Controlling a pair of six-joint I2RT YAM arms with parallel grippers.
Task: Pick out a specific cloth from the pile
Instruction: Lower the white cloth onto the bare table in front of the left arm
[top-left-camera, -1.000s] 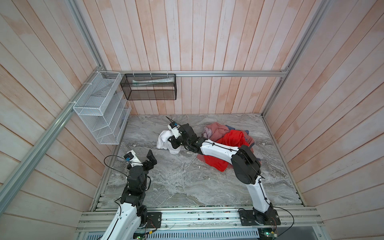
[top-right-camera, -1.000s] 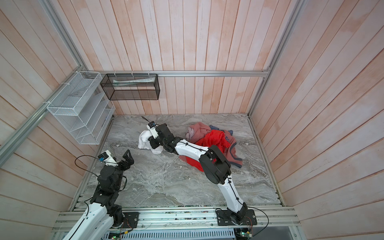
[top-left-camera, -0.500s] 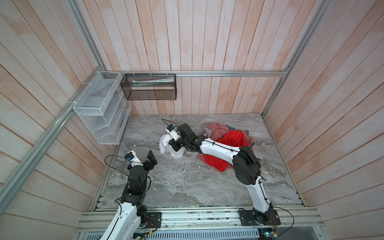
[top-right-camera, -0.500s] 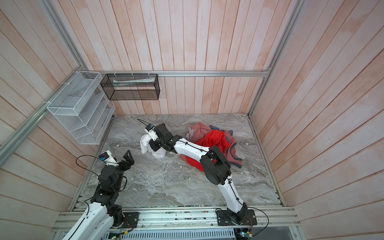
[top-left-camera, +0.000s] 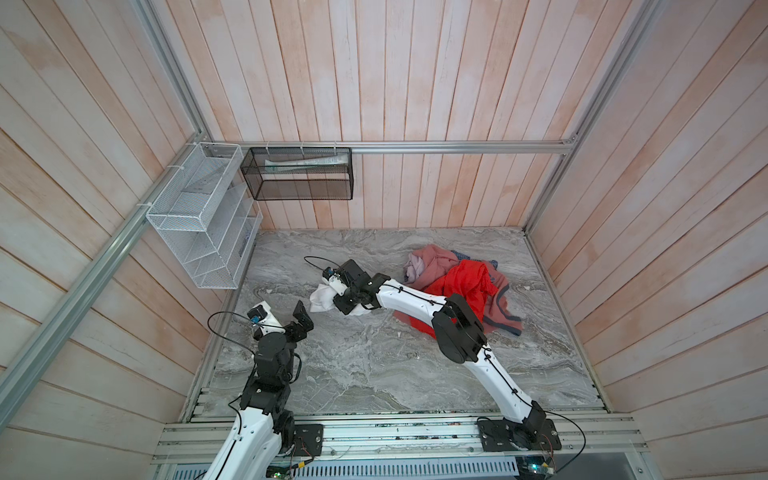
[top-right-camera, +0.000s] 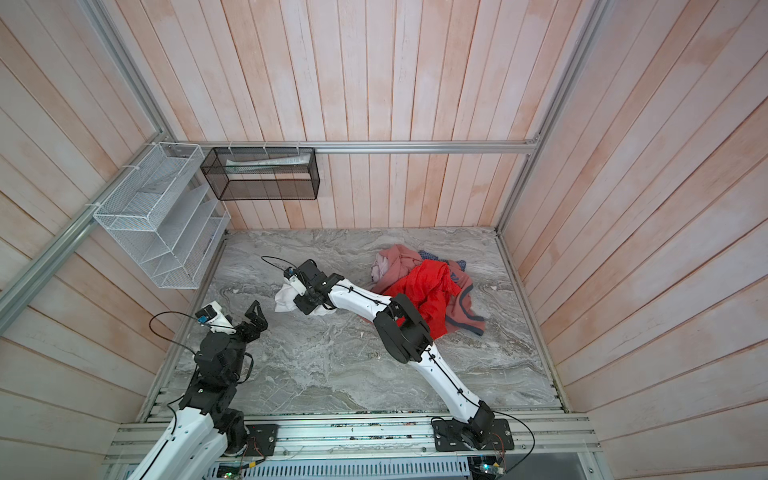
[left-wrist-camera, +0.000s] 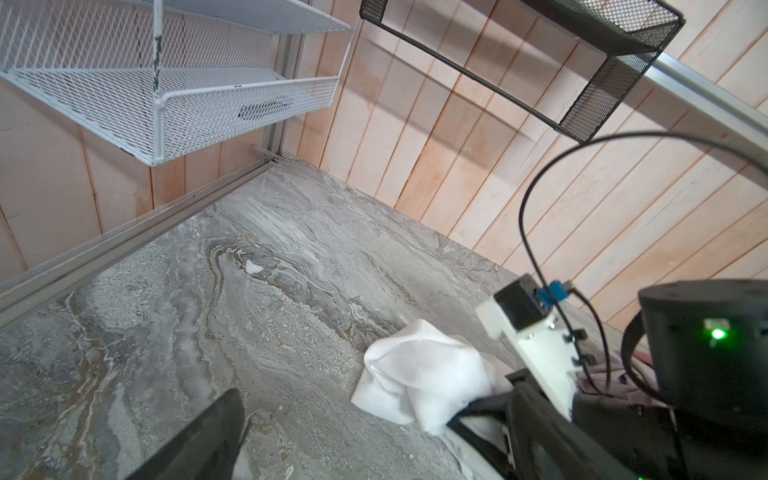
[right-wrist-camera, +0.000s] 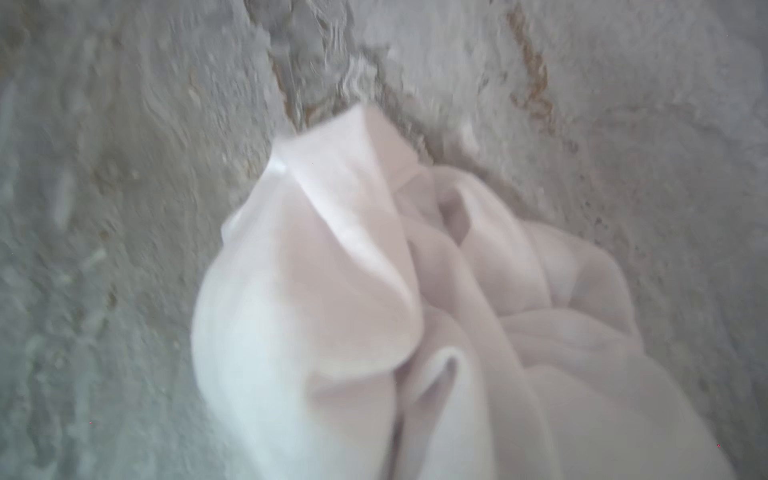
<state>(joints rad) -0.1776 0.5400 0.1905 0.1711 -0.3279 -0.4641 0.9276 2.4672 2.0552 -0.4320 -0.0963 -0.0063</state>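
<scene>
The white cloth (top-left-camera: 320, 297) (top-right-camera: 284, 299) lies crumpled on the marble table, left of the pile (top-left-camera: 461, 282) (top-right-camera: 428, 286) and apart from it. My right gripper (top-left-camera: 338, 298) (top-right-camera: 300, 303) reaches across and sits right on the cloth's right side. Its jaws are in the folds, open just a little. The cloth (right-wrist-camera: 353, 311) fills the right wrist view and no finger shows there. My left gripper (top-left-camera: 304, 318) (top-right-camera: 257, 319) hovers open and empty just in front of the cloth (left-wrist-camera: 419, 370), with two dark fingers (left-wrist-camera: 199, 436) in view.
A white wire rack (top-left-camera: 203, 220) hangs on the left wall and a black mesh basket (top-left-camera: 299, 178) on the back wall. The pile holds red, dusty pink, lilac and blue patterned clothes. Bare marble (top-left-camera: 374, 365) spreads across the front.
My right gripper has moved down with the white cloth, which now rests lower on the table. The left arm has not moved.
</scene>
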